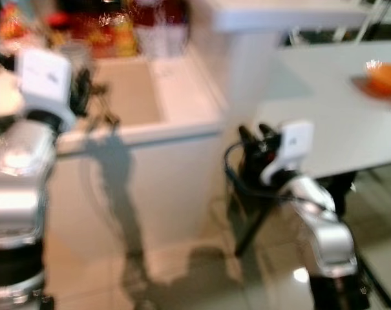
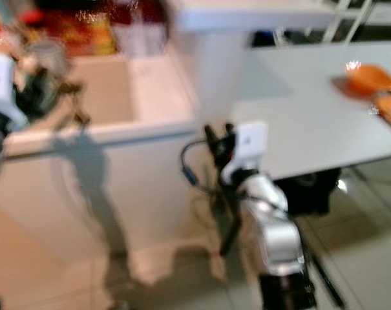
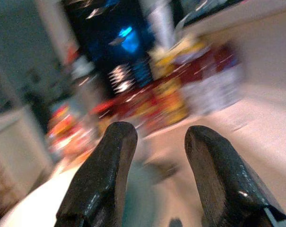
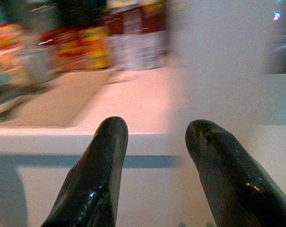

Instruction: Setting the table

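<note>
Blurred orange dishes sit on the pale grey desk, toward its far right side. One orange dish looks like a shallow bowl, upright, with a bright glint on its rim. A second orange piece lies just beside it at the picture's edge, too smeared to tell its shape.
</note>
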Controlling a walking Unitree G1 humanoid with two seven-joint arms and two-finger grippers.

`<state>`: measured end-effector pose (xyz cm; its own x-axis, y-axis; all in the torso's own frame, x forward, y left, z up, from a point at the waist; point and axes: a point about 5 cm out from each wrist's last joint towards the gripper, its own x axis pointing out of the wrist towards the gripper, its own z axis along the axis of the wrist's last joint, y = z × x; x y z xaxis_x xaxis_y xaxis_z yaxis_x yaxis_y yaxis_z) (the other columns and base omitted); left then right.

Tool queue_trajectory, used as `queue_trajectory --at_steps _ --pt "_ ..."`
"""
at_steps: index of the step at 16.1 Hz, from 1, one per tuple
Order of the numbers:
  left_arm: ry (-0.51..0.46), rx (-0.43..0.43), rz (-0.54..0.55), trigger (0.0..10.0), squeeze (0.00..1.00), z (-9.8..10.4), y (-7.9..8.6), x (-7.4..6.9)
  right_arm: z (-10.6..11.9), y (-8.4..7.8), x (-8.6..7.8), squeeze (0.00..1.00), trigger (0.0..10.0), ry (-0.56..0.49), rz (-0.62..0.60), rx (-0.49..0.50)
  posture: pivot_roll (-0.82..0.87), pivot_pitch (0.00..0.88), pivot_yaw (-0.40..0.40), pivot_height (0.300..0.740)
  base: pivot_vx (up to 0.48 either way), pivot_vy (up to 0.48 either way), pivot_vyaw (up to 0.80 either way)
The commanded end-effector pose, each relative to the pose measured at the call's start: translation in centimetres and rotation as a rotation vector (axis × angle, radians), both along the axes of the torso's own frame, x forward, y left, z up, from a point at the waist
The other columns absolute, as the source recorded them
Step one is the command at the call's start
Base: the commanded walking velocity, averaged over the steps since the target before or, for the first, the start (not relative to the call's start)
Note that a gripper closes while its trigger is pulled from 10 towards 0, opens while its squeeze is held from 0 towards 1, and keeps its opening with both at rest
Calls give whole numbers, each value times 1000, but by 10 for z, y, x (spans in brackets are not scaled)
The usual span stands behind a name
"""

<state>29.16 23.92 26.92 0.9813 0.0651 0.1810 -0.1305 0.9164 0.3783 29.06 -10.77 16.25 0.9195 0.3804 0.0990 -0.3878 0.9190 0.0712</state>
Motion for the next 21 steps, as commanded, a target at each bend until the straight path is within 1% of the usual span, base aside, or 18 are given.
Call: queue_trajectory --at_steps 1,4,6,7,8,9,10,11,12,13,14,15,16,19,21 --pt "1 -8 -10 10000 0 5 2 1 8 -1 0 0 10000 -32 15 -15 66 0 -27 740 0 480 0" --pt "0 -19 -22 10000 0 8 3 3 12 0 -1 0 10000 -41 28 2 67 0 -26 740 0 480 0" --pt "3 -40 -57 10000 0 7 -2 7 16 0 -1 0 10000 -56 37 17 63 0 -21 740 0 480 0" --pt "4 -64 -111 10000 0 6 -11 10 18 -1 -1 0 10000 -65 32 14 61 0 -16 740 0 480 0" --pt "-3 -106 -182 10000 0 1 -26 11 19 -3 -1 0 10000 -69 20 22 57 0 -12 740 0 0 0" --pt "-6 -124 -203 10000 0 -1 -30 10 19 -3 -1 0 10000 -70 18 23 57 0 -12 740 0 0 0" --pt "15 -172 -230 10000 0 -6 -37 10 20 -4 0 0 10000 -69 14 26 55 0 -12 740 0 0 0" --pt "61 -200 -237 10000 0 -19 -43 12 20 -5 0 0 10000 -63 4 28 53 0 -15 740 0 0 0" --pt "78 -203 -236 10000 0 -23 -45 13 20 -5 0 0 10000 -61 3 30 47 0 -13 740 0 0 0" --pt "97 -265 -240 10000 0 -28 -48 14 21 -4 0 0 10000 -62 8 31 43 0 -10 740 0 0 0" --pt "101 -299 -259 10000 0 -27 -51 14 23 -6 1 0 10000 -64 10 32 42 0 -11 740 0 0 0" --pt "88 -278 -287 10000 0 -24 -54 13 23 -8 1 0 10000 -63 7 33 42 0 -13 740 0 0 0" --pt "62 -212 -283 10000 0 -23 -55 12 23 -9 1 0 10000 -62 4 33 43 0 -15 740 0 0 0" --pt "49 -143 -256 10000 0 -28 -55 11 23 -10 2 0 10000 -60 -11 39 41 0 -18 740 0 0 0" --pt "36 -143 -278 10000 0 -27 -61 10 25 -11 4 0 10000 -68 -32 32 41 0 -19 740 156 0 0"
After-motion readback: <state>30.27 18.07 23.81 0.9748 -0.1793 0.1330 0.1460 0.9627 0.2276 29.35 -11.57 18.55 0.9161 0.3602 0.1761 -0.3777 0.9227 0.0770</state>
